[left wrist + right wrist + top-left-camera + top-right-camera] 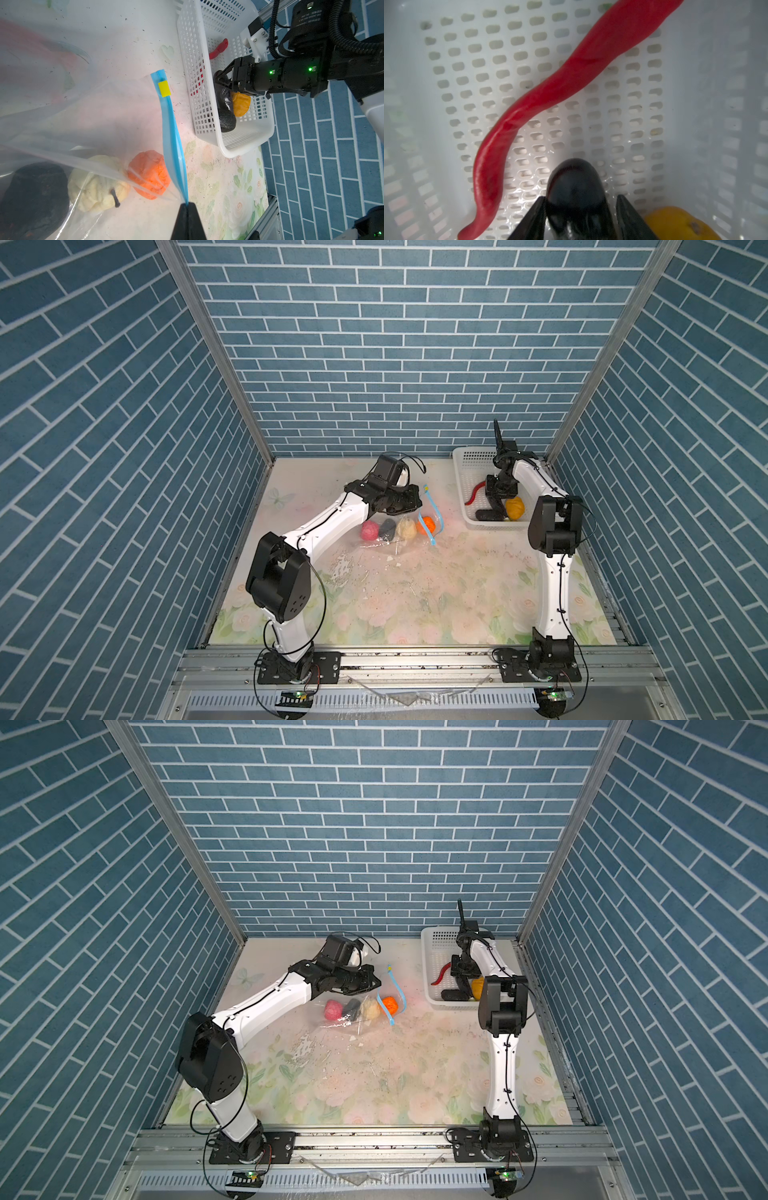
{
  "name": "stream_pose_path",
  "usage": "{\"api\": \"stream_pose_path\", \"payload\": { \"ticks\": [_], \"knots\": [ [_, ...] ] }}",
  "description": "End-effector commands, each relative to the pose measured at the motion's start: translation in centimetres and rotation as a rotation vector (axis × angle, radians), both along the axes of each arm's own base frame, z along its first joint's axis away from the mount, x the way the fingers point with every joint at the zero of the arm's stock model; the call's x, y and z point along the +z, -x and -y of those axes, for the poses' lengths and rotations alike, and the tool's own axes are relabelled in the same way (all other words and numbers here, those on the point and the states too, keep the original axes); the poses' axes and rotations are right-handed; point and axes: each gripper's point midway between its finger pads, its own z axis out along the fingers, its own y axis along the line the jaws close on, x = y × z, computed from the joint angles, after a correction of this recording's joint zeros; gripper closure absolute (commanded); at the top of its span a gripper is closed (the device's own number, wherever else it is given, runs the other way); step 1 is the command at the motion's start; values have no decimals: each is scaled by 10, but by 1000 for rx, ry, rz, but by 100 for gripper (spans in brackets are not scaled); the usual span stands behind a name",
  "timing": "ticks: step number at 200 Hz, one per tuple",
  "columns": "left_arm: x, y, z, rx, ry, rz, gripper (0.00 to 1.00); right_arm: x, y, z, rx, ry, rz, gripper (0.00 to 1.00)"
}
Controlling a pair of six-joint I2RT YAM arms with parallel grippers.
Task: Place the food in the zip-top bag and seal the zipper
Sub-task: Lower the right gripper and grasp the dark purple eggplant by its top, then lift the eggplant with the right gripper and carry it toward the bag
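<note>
Close in, right fingers (531,224) stand apart astride the eggplant (575,187), not yet clamped. Judgement: seat deeper, squeeze mid-body, lift straight over the white basket (490,526) wall at the tabletop's (457,572) 2 o'clock. Chili (550,89) crowds the eggplant's 10 o'clock. Meanwhile left fingers (182,224) are clamped on the zipper (170,124) end; zip-top bag (374,545) sits toward 12, mouth facing 3, bare tabletop between.

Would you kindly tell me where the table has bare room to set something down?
Free: the table between the zip-top bag and the front rail. Crowded: the basket, with chili, eggplant, yellow lump and right hand inside.
</note>
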Motion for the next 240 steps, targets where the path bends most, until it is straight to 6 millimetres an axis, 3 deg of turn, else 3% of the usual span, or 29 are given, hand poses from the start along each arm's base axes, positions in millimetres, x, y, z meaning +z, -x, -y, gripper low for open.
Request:
{"api": "stream_pose_path", "payload": {
  "ticks": [1, 47, 85, 155, 225, 229, 233, 240],
  "knots": [
    [12, -2, -4, -1, 7, 28, 100, -1, -1, -1, 13, -8, -14, 46],
    [11, -2, -4, 0, 8, 25, 100, -2, -2, -2, 10, -16, -13, 50],
    [11, -4, -4, 5, 10, 25, 100, 12, -6, -2, 2, -20, 22, 52],
    [10, -4, -5, 5, 8, 25, 100, 47, -11, 1, -22, -25, 97, 54],
    [9, -4, -5, 7, 6, 25, 100, 96, -15, 5, -87, -73, 237, 56],
    [10, -4, -5, 8, 6, 26, 100, 91, -14, 4, -90, -80, 234, 56],
    [9, -4, -5, 8, 5, 25, 100, 108, -14, 3, -92, -94, 274, 56],
    [8, -4, -5, 9, 3, 24, 100, 113, -13, 2, -105, -109, 295, 56]
  ]
}}
